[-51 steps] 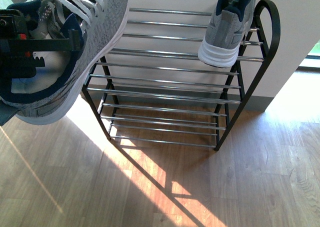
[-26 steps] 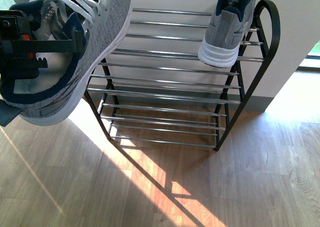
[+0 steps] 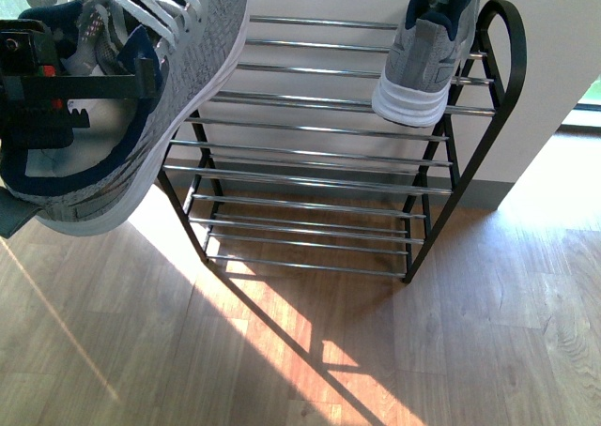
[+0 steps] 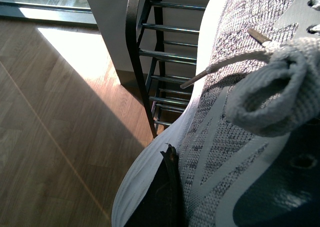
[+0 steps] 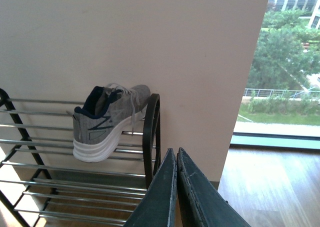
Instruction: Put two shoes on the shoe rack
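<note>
Above the wood floor [image 3: 470,342], the left hand [image 3: 83,102] clamps the grey sneaker [image 3: 192,60].

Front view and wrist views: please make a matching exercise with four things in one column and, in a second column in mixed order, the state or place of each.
Things:
1. near sneaker
2. far sneaker
3. right hand
4. shoe rack

States or places:
A. shut, holding nothing
B. on the top shelf, at its right end
C. stands on the wooden floor
D. up in the air, gripped by the left hand

Pairs: 1-D, 2-B, 3-A, 4-C
</note>
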`<action>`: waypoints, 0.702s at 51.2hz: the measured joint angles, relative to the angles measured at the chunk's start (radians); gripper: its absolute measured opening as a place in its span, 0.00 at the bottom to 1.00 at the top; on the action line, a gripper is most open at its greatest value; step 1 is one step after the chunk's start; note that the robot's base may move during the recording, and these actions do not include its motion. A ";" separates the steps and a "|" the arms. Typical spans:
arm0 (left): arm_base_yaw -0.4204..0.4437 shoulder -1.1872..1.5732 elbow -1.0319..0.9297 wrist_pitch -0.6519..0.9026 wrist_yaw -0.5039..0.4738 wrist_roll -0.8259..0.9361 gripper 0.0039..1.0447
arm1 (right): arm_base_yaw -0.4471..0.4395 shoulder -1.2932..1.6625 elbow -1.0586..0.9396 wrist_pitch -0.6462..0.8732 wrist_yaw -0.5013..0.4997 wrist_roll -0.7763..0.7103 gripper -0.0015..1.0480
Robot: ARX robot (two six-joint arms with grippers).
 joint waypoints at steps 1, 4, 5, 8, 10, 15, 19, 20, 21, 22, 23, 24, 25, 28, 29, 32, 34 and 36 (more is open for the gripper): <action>0.000 0.000 0.000 0.000 0.000 0.000 0.01 | 0.000 -0.005 0.000 -0.003 0.002 0.000 0.02; 0.000 0.000 0.000 0.000 -0.002 0.000 0.01 | 0.000 -0.027 0.000 -0.023 0.000 0.000 0.02; 0.000 0.000 0.000 0.000 -0.002 0.000 0.01 | 0.000 -0.040 0.000 -0.035 0.000 0.000 0.02; 0.000 0.000 0.000 0.000 -0.002 0.000 0.01 | 0.000 -0.062 0.000 -0.059 0.000 0.000 0.02; 0.000 0.000 0.000 0.000 -0.002 0.000 0.01 | 0.000 -0.073 0.000 -0.070 0.000 0.000 0.02; 0.000 0.000 0.000 0.000 -0.002 0.000 0.01 | 0.000 -0.111 0.000 -0.107 0.000 0.000 0.02; 0.000 0.000 0.000 0.000 -0.002 0.000 0.01 | 0.000 -0.137 0.000 -0.134 0.000 0.000 0.02; 0.000 0.000 0.000 0.000 -0.002 0.000 0.01 | 0.000 -0.142 0.000 -0.139 0.000 0.000 0.02; 0.000 0.000 0.000 0.000 -0.002 0.000 0.01 | 0.000 -0.148 0.000 -0.145 0.000 0.000 0.02; 0.000 0.000 0.000 0.000 -0.002 0.000 0.01 | 0.000 -0.156 0.000 -0.152 0.000 0.000 0.02; 0.000 0.000 0.000 0.000 -0.002 0.000 0.01 | 0.000 -0.161 0.000 -0.158 0.000 0.000 0.02; 0.000 0.000 0.000 0.000 -0.002 0.000 0.01 | 0.000 -0.169 0.000 -0.165 0.000 0.000 0.02; 0.000 0.000 0.000 0.000 -0.002 0.000 0.01 | 0.000 -0.173 0.000 -0.170 0.000 0.000 0.02; 0.000 0.000 0.000 0.000 -0.002 0.000 0.01 | 0.000 -0.184 0.000 -0.182 0.000 0.000 0.02; 0.000 0.000 0.000 0.000 -0.002 0.000 0.01 | 0.000 -0.189 0.000 -0.186 0.000 0.000 0.02; 0.000 0.000 0.000 0.000 -0.002 0.000 0.01 | 0.000 -0.229 0.000 -0.235 0.001 0.000 0.02; 0.000 0.000 0.000 0.000 -0.002 0.000 0.01 | 0.000 -0.271 0.000 -0.298 -0.003 0.000 0.02; 0.000 0.000 0.000 0.000 -0.002 0.000 0.01 | 0.000 -0.311 0.000 -0.342 0.002 0.000 0.02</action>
